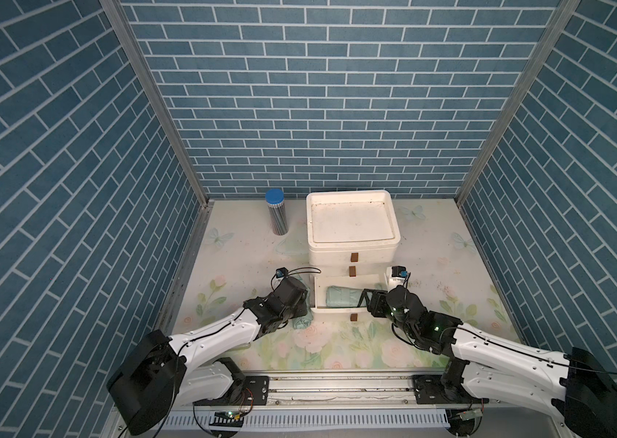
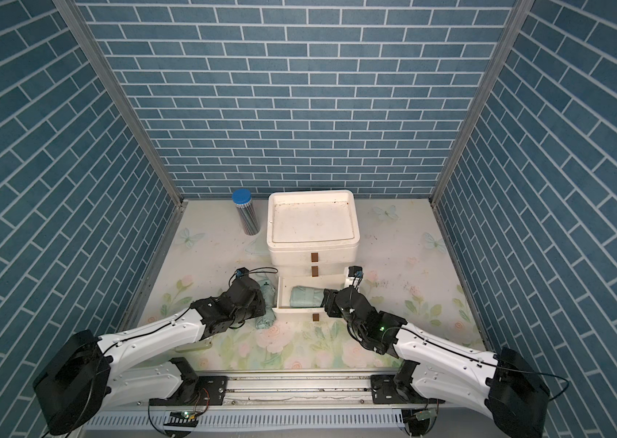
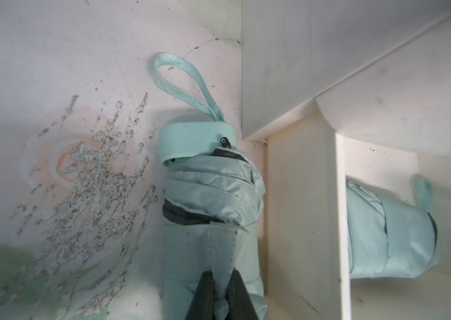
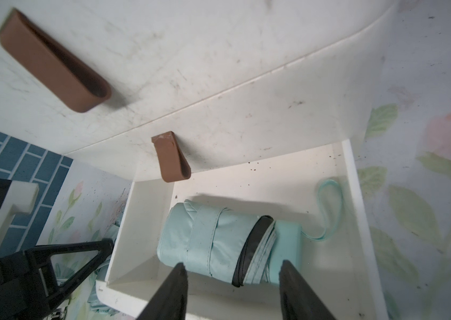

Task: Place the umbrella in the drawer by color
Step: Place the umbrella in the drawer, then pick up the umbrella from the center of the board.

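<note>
Blue brick-patterned walls (image 1: 318, 94) close in a floral mat (image 1: 318, 341), and on that mat, just outside the open bottom drawer (image 4: 349, 194), lies the loose mint umbrella (image 3: 210, 221). It runs along the drawer's outer side wall with its capped handle end and wrist strap (image 3: 180, 80) pointing toward the white three-drawer cabinet (image 1: 329, 258). The left gripper (image 3: 221, 274) has its fingers pinched tight on the folded canopy fabric. That grip probably serves to lift the umbrella over the wall rather than drag it.

Inside the drawer a stowed mint umbrella (image 4: 218, 243) of the same colour lies crosswise, so this drawer looks like the matching one. The right gripper (image 4: 232, 263) hangs over it with its fingers apart, spaced along the umbrella's length rather than clamping it. I judge it is there to shift or steady that umbrella and leave room. Whether the tips touch the fabric I cannot tell.

In both top views the left wrist covers most of the loose umbrella, leaving one end (image 1: 301, 322) showing, and only the right gripper's fingers can be seen. The drawer's rear runs under the cabinet, out of sight. The two upper drawers are shut, and their brown loop handles (image 4: 174, 158) carry no visible colour cue. Near the back wall stands a clear jar with a blue lid (image 1: 276, 216), its thin dark contents too small to identify
</note>
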Robot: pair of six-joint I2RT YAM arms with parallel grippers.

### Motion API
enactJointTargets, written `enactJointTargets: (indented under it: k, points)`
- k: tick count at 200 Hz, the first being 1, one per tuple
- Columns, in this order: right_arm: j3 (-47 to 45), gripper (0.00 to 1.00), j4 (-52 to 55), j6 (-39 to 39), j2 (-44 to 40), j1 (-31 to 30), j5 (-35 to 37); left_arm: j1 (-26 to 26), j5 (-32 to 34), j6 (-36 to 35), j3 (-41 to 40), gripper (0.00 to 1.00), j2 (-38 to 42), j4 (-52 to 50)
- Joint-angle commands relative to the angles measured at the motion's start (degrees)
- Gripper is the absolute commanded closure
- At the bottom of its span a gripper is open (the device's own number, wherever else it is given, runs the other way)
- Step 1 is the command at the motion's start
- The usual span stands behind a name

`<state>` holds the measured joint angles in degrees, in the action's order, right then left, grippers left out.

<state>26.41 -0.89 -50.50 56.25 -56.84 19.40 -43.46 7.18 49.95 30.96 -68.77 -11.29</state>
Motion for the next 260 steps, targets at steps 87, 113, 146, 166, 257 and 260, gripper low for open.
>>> enactJointTargets:
  k: [87, 113, 146, 166, 257, 260]
  points:
    - [7.01, 0.41, -0.28, 3.56, 2.11, -0.05, -7.57, -0.21, 16.65, -2.04, 5.50, 1.00, 6.95, -14.89]
    - [10.86, 0.36, 0.67, 5.59, 3.41, 0.56, -12.67, -0.64, 23.05, -3.85, 7.72, 1.00, 12.41, -17.42]
    - [14.33, 0.26, -0.41, 6.69, 3.52, 3.45, -21.78, -1.77, 24.67, -12.55, 11.26, 1.00, 21.20, -14.33]
    - [14.74, 0.21, -2.27, 6.82, 1.63, 4.99, -24.23, -4.29, 21.21, -19.49, 12.09, 1.00, 26.15, -8.30]
    - [16.33, 0.14, -2.89, 8.40, -5.74, 10.77, -38.26, -21.21, 7.47, -41.79, 17.90, 1.00, 22.46, -2.31]
    - [16.40, 0.14, -2.53, 8.48, -5.87, 10.85, -38.41, -21.87, 8.03, -42.28, 18.24, 1.00, 21.99, -2.58]
